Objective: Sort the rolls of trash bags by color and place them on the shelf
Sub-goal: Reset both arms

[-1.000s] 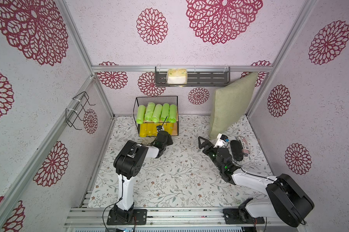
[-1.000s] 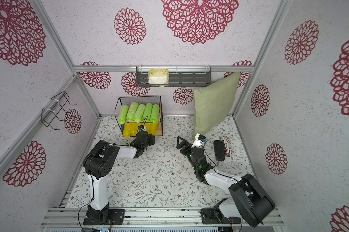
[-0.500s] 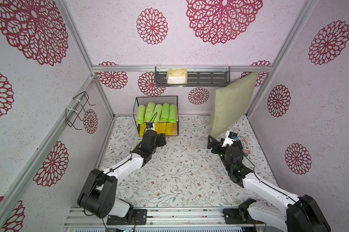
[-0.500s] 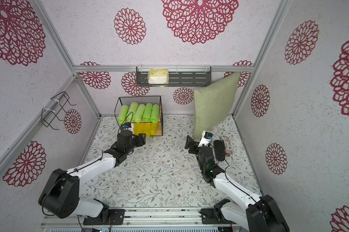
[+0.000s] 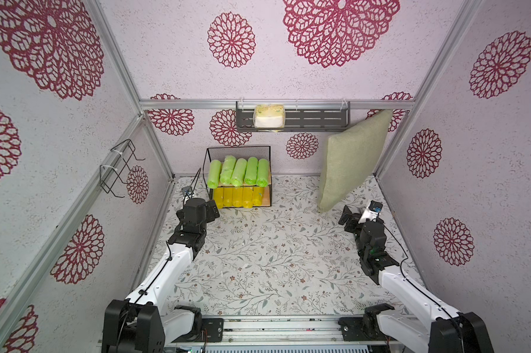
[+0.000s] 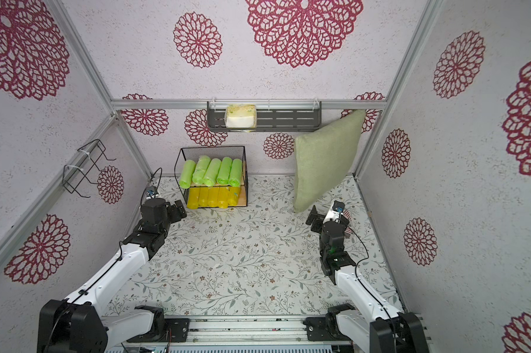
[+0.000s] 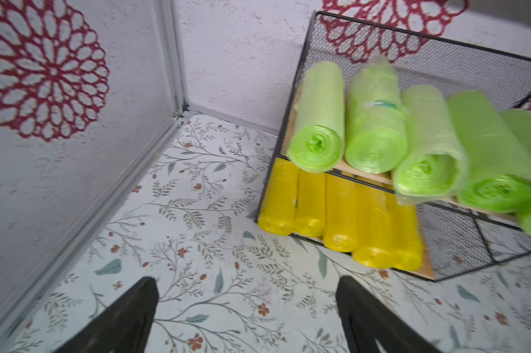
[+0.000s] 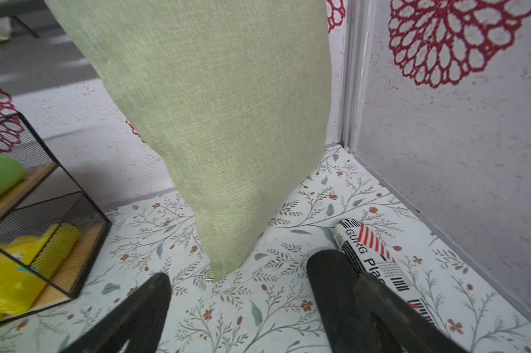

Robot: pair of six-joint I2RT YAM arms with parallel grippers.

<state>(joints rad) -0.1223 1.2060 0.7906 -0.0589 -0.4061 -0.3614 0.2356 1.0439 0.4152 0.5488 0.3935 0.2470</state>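
**A:** What are the arms doing?

**B:** The left arm's black fingers (image 7: 365, 321) are gaping wide and holding nothing, just beside the left front corner of the small two-tier shelf with black wire-mesh sides (image 5: 239, 151). The right arm's fingers (image 8: 142, 314) are gaping empty too, well to the shelf's right.

**A:** What is the step needing?

**B:** The sorting is looking finished, so I am judging it a retreat: backing straight away from the shelf, since the upper rolls are overhanging its front edge and a brush could tip them.

**A:** What is the shelf holding?

**B:** Five lime-green soft plastic trash-bag rolls (image 5: 239, 171) are lying on its upper wooden board, and five bright yellow plastic rolls (image 5: 237, 197) on the lower.
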